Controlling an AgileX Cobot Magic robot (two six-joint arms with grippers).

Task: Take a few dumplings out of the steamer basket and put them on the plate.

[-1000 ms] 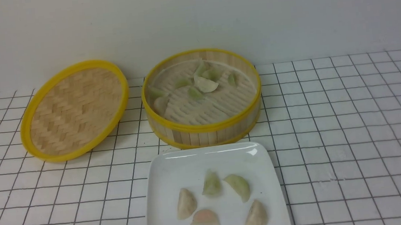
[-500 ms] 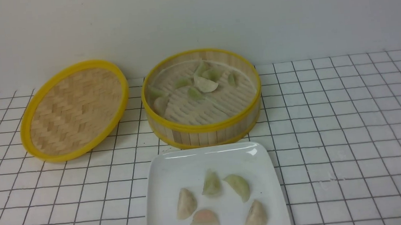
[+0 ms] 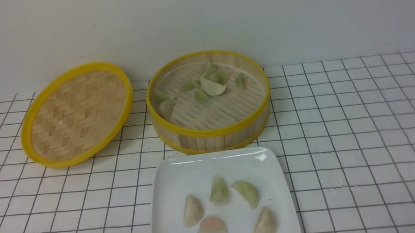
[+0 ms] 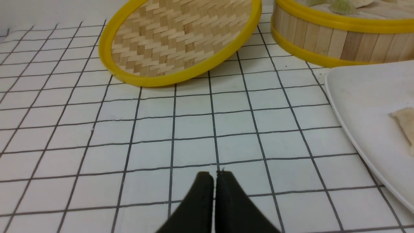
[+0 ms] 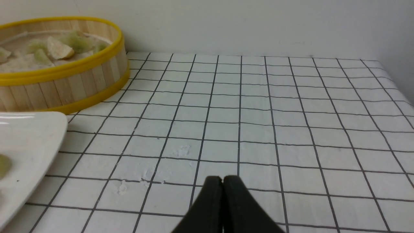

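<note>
Front view unchanged: five dumplings point(image 3: 218, 189) stay on plate point(image 3: 168, 181); both hands point(image 4: 215, 174) point(image 5: 222, 178) remain clenched, empty.

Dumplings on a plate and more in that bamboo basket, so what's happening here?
Nothing is being handled right now. Five dumplings lie on the white plate, and several more sit in the open steamer basket just behind it. The basket's woven lid leans to the left of it. Both arms are pulled back over the checked tablecloth: the left gripper and the right gripper each have their jaws shut with nothing in them.
</note>
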